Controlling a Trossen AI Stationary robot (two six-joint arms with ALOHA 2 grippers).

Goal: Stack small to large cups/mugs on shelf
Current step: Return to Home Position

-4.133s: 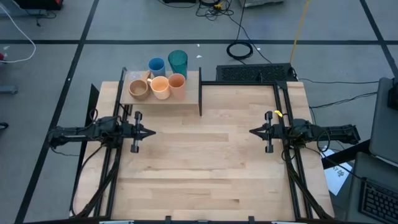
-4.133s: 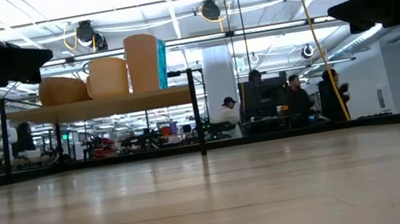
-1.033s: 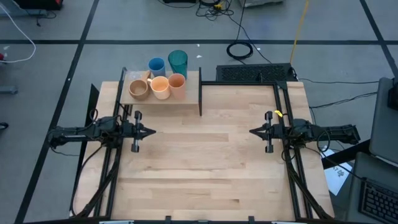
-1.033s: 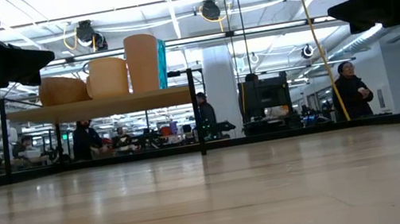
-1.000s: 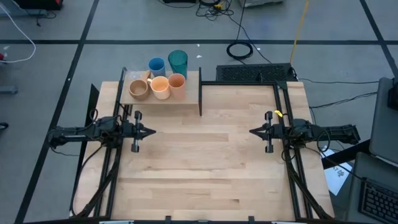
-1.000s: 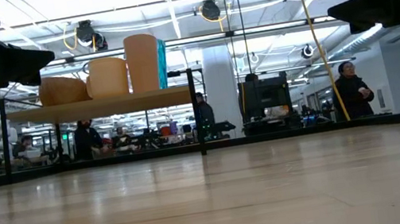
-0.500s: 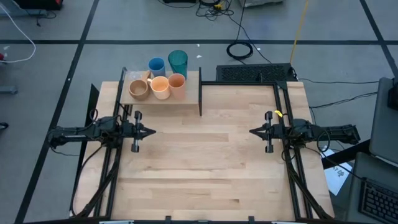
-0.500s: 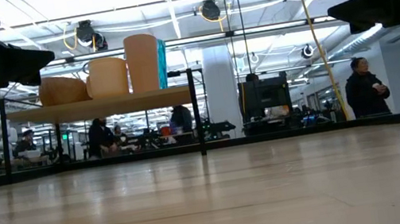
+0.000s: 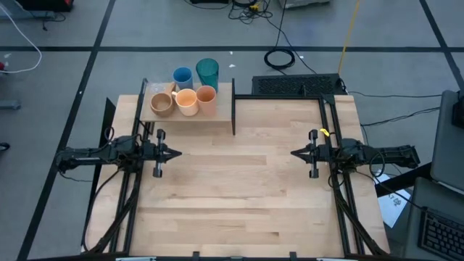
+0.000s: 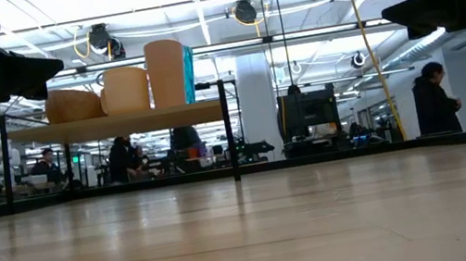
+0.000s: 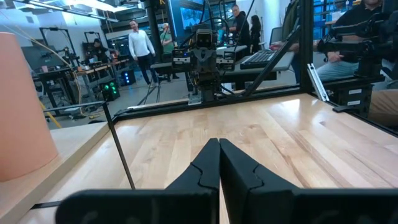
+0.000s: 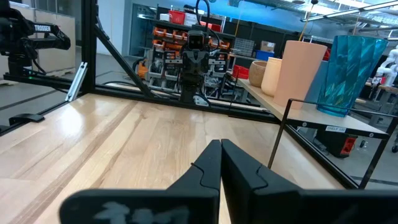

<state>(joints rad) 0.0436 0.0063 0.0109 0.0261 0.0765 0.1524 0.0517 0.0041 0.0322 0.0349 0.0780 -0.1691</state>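
Two dark arms lie level, tips facing each other across the light-wood tabletop.

Left gripper: fingers pressed together, holding nothing, near the front of the flat light-wood shelf with thin black frame.

On the shelf:
- Front row: tan handled mug, peach-orange mug, orange cup, close together.
- Back row: shorter blue cup, tall translucent teal tumbler.

Right gripper: fingers pressed together, well right of the shelf, whose black frame edge stands between it and the cups.

You have 1 light-wood tabletop, a coiled blk cable on the floor beyond its far edge, and a keyboard off its near-right corner. Bkgd, low view: dark monitor, 1 person standing at right, other people farther off at left.
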